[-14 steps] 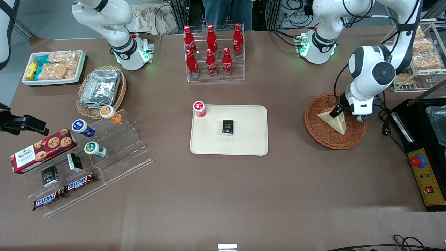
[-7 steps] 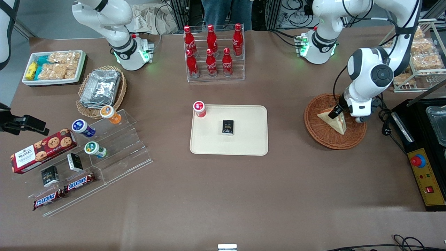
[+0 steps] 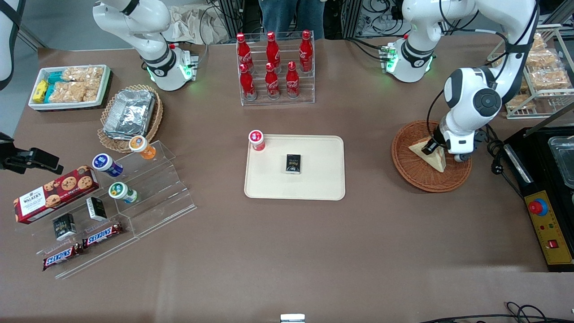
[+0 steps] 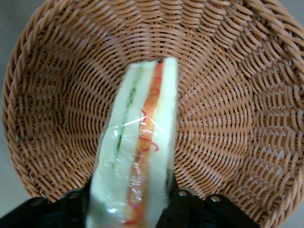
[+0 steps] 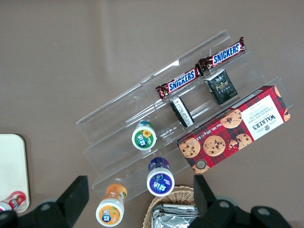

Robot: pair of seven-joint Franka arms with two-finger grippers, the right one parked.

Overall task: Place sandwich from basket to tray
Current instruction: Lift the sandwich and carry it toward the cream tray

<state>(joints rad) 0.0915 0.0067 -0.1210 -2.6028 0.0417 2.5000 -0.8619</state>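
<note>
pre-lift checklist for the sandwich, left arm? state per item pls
1. Grip: gripper has its jaws on either side of the sandwich, pressed against the wrap: ok.
2. Sandwich location: in the basket; whether it rests on the weave or is just off it: cannot tell.
3. Basket rim: wicker wall stands all around the sandwich, so lift straight up before going sideways: ok.
4. Drop zone: tray has bare surface toward the working arm's end; the black box sits at its middle: ok.
5. Red-capped tub at the tray's corner toward the parked arm's end, clear of the drop zone: ok.
</note>
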